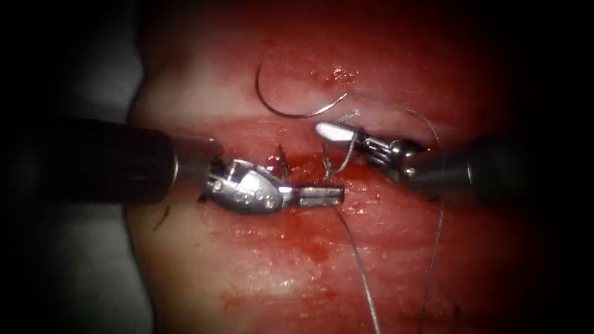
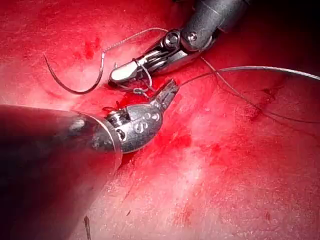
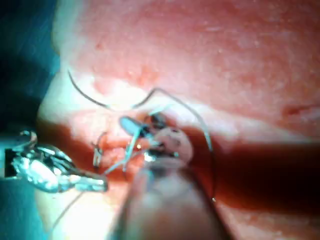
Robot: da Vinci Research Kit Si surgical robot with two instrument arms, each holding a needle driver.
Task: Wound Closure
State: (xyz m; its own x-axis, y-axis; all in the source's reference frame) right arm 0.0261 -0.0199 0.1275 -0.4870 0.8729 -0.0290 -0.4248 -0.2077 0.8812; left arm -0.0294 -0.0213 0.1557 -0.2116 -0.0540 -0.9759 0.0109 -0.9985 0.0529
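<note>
Needle (image 1: 291, 105) is lying free on the tissue (image 1: 383, 247), above the cut (image 1: 297, 162) in the endoscope view, curve opening upward, neither tool gripping it. It is resting on the surface, not lodged in the tissue as far as I can tell. Thread (image 1: 396, 111) is running from the needle's right end, arcing right over the right tool (image 1: 334, 132), then dropping down the right side.

Left tool (image 1: 318, 196) is coming in from the left and sitting low across the cut, jaws looking closed and flat. A strand is leaving at its tip and running down and right. It looks like the jaws are pinching that strand.

Right tool is coming in from the right, tip pointing left, just above the cut. Thread is looping around its jaws, with a small coil hanging between the two tools. Jaws are looking closed, but I can't tell if they're actually gripping thread or just wrapped by it.

Left wrist view: needle (image 2: 75, 82) is lying beside both tips, left tool (image 2: 167, 92) just below right tool (image 2: 122, 74), thread (image 2: 260, 70) stretching away taut.

Right wrist view: needle (image 3: 92, 97) is sitting beyond the right tool (image 3: 131, 125), left tool (image 3: 95, 185) off to the side.

Red fluid (image 1: 315, 247) is pooling along the cut and below it.
</note>
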